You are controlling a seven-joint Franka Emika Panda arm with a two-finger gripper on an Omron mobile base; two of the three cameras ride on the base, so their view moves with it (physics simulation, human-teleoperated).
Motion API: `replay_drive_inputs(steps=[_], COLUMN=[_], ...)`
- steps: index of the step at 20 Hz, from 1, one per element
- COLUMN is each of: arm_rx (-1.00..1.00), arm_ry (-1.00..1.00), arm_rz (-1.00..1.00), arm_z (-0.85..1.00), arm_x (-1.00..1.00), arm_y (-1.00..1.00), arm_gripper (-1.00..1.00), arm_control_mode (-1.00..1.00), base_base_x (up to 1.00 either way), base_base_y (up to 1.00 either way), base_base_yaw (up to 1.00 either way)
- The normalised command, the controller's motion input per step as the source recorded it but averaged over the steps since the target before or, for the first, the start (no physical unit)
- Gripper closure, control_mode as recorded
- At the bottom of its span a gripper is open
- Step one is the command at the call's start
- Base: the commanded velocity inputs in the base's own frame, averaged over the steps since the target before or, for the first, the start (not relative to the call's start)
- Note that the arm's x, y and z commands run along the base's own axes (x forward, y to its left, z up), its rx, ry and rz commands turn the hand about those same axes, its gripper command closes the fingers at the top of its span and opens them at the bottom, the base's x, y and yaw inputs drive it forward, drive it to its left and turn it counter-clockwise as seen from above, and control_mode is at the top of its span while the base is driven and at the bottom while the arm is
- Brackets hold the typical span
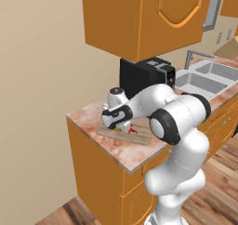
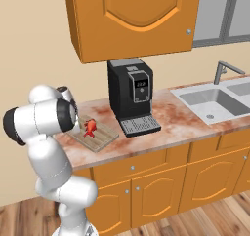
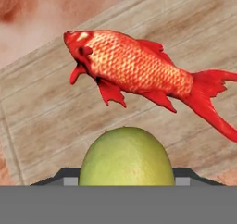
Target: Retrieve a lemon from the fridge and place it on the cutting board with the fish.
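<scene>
Claw [image 3: 126, 183] closed on the lemon [image 3: 126, 157], which sits between its fingers, poised low over the cutting board [image 3: 55, 112] on the counter [image 2: 166, 127]. The fish [image 3: 139, 75] lies on the board just beyond the lemon.

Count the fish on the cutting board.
1. The fish lies on the cutting board, just beyond the lemon in the gripper.
</scene>
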Motion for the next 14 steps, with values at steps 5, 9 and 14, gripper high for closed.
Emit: replay_drive_inputs(steps=[5,9,14], arm_rx=[-0.02,0.0,0.0], arm_ry=[0.06,0.0,0.0], arm_rz=[-0.03,0.0,0.0], arm_z=[-0.17,-0.21,-0.26], arm_x=[0.26,0.07,0.0], arm_y=[0.0,0.0,0.0], arm_gripper=[1.0,1.0,1.0], arm_control_mode=[-1.0,-1.0,-1.0], base_base_x=[0.0,0.0,0.0], base_base_y=[0.0,0.0,0.0], base_base_yaw=[0.0,0.0,0.0])
